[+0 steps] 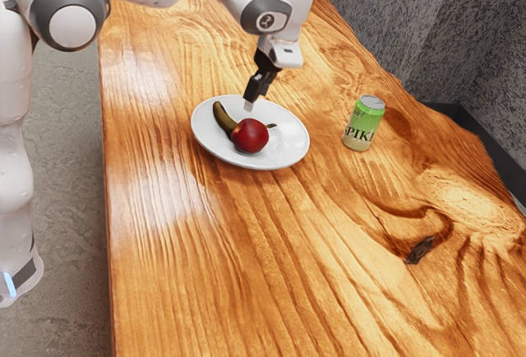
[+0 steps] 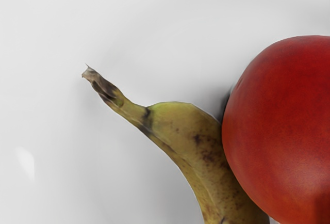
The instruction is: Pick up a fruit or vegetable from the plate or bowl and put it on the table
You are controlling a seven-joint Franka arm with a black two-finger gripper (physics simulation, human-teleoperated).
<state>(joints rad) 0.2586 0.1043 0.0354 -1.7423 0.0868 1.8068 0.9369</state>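
Observation:
My black gripper [image 1: 253,94] points down just above the white plate [image 1: 289,150], beside the red fruit; the side-on angle hides any gap between its fingers. The round red fruit [image 1: 250,136] rests on the plate against a brownish-yellow banana [image 1: 223,117], whose stem end shows past the fruit toward the exterior view's right. In the wrist view, the banana [image 2: 198,149] curves with its stem over the plate [image 2: 129,22], and the red fruit [image 2: 281,126] lies close against it.
A green and cream can [image 1: 362,123] stands upright on the wooden table [image 1: 238,250], off the plate toward the exterior view's right. A dark knot [image 1: 419,250] marks the wood. Grey walls rise behind the table's far edge.

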